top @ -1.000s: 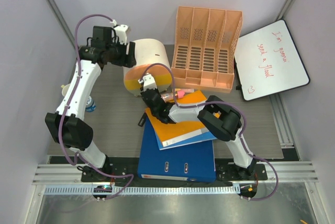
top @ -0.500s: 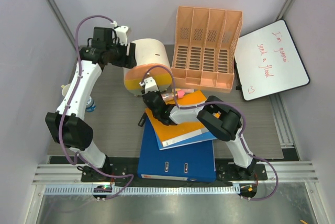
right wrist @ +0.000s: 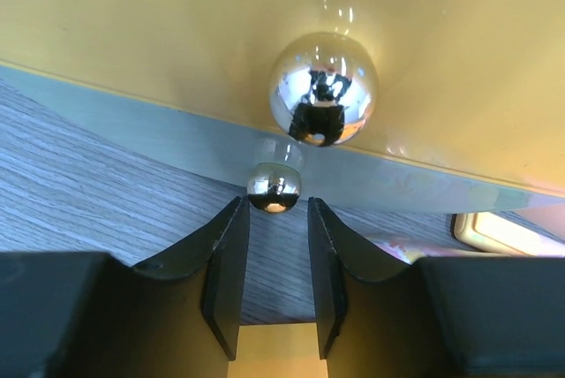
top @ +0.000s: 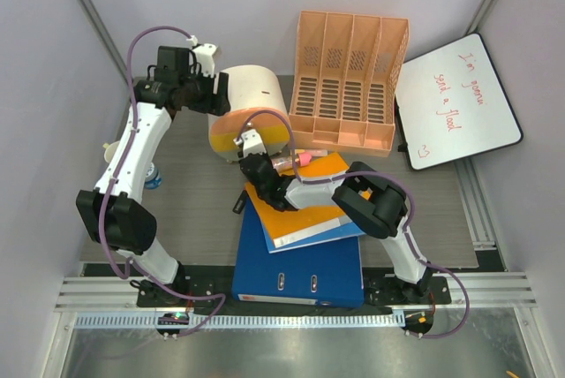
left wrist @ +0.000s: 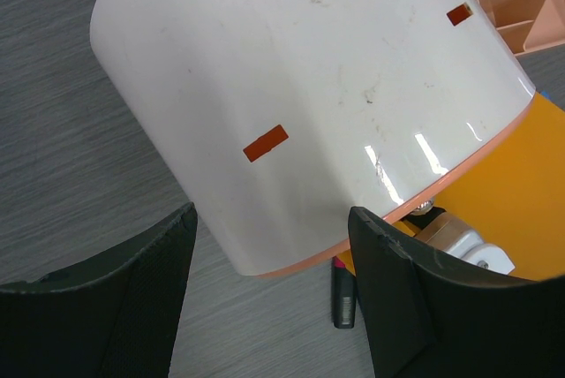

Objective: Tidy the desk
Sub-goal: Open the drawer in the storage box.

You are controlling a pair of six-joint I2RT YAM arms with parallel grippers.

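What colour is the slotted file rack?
Peach-orange file rack, best seen in the top external view.

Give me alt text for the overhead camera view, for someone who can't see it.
Two robot arms reach over a dark grey desk: the left gripper is at a white drawer organizer, the right gripper near its coloured drawers. In front lies a stack of orange and blue folders; behind stand a peach file sorter and a whiteboard.
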